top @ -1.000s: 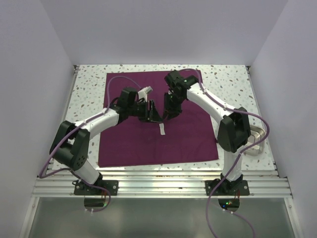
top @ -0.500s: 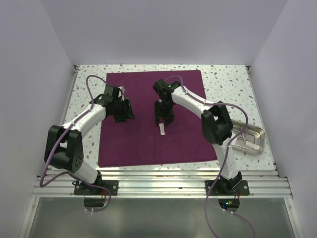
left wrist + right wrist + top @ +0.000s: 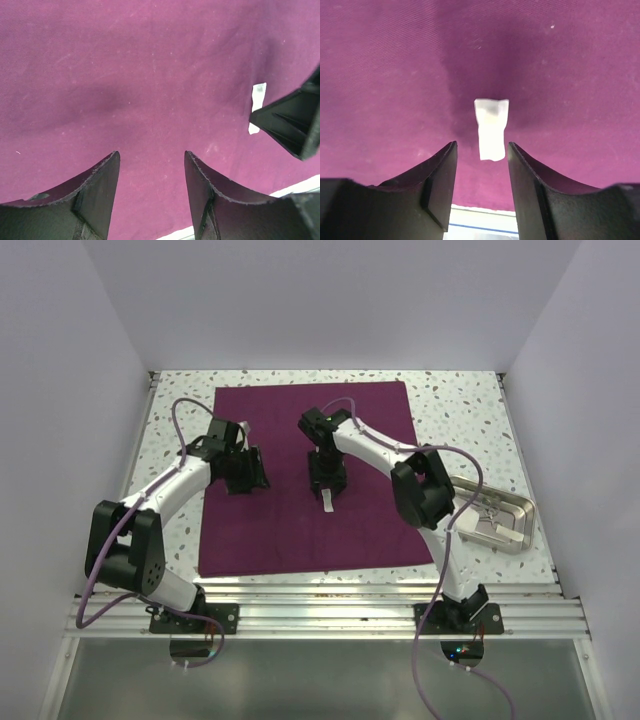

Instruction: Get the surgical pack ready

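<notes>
The plum-purple cloth (image 3: 280,530) lies spread flat on the speckled table. One small white gauze pad (image 3: 327,500) rests on it near the middle. My right gripper (image 3: 328,482) hovers low right behind that pad, open. In the right wrist view the gauze pad (image 3: 491,128) lies just ahead of the right gripper (image 3: 482,145), untouched. My left gripper (image 3: 247,472) is over the cloth's left part, open and empty. In the left wrist view the left gripper (image 3: 151,155) shows bare cloth (image 3: 125,75) between its fingers. The steel tray (image 3: 528,528) with silvery instruments (image 3: 497,523) sits off the cloth at the right.
White walls close in the table on the left, back and right. An aluminium rail (image 3: 320,610) runs along the near edge by the arm bases. In the left wrist view a right-arm finger (image 3: 295,125) partly hides the gauze pad (image 3: 258,95).
My left gripper has pulled back from the centre to the cloth's left side. My right gripper has swung in and down behind the gauze pad, uncovering the tray at the right.
</notes>
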You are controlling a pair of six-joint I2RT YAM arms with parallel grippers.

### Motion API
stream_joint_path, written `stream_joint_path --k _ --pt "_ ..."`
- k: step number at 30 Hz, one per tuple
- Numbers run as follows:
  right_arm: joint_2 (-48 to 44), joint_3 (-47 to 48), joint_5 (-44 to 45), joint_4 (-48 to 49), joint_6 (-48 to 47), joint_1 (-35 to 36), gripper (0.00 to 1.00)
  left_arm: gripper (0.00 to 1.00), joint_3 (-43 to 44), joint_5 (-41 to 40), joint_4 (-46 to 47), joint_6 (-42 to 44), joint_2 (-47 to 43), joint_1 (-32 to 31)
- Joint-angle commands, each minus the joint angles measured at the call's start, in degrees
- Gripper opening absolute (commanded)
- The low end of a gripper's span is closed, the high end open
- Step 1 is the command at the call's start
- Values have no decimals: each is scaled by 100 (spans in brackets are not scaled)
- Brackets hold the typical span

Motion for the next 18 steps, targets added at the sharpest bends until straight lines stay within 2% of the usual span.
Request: stream_joint_path --k 1,18 --pt "127 199 219 -166 18 49 48 58 -37 141 116 179 -215 92" --pt "304 41 281 -131 -96 49 35 58 -90 370 169 250 -171 286"
